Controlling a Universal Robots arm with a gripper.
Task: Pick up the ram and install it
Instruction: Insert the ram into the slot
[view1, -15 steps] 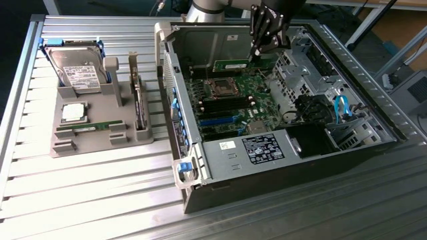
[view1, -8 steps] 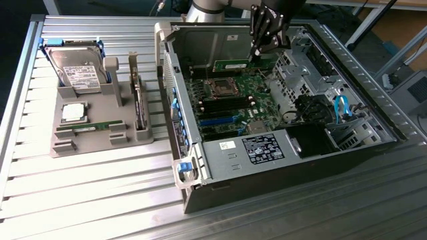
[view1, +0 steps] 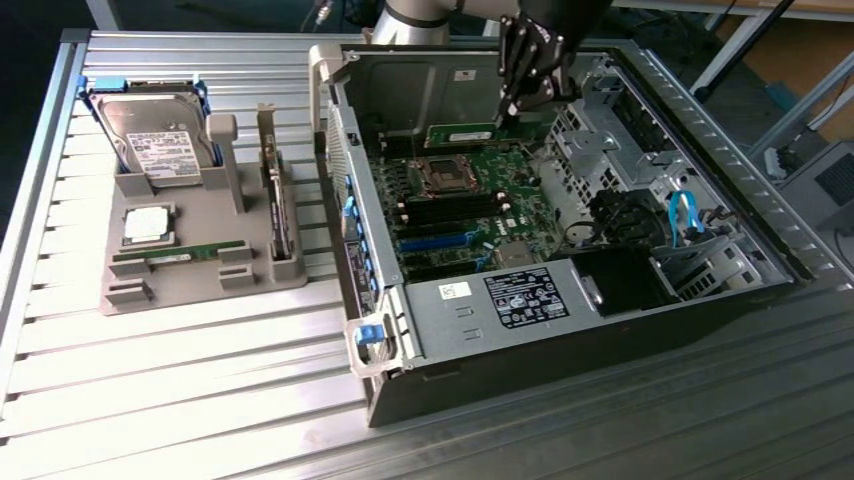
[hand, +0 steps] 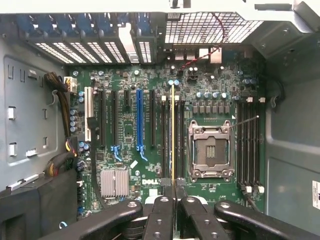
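My gripper (view1: 515, 108) hangs inside the open computer case (view1: 721, 300), above the motherboard (view1: 461, 215). It is shut on the ram (view1: 483, 132), a long green stick held level below the fingers. In the wrist view the ram (hand: 173, 130) shows edge-on as a thin yellow line running out from the gripper (hand: 173, 194). It lies over the dark memory slots (hand: 164, 140) beside the processor socket (hand: 210, 151). I cannot tell whether it touches a slot.
A grey holder (view1: 200, 285) at the exterior view's left carries a hard drive (view1: 154, 140), a silver processor chip (view1: 147, 224), another green stick (view1: 180, 254) and an upright card (view1: 278, 210). The case's walls, drive cage (view1: 627, 130) and cables (view1: 683, 215) surround the board.
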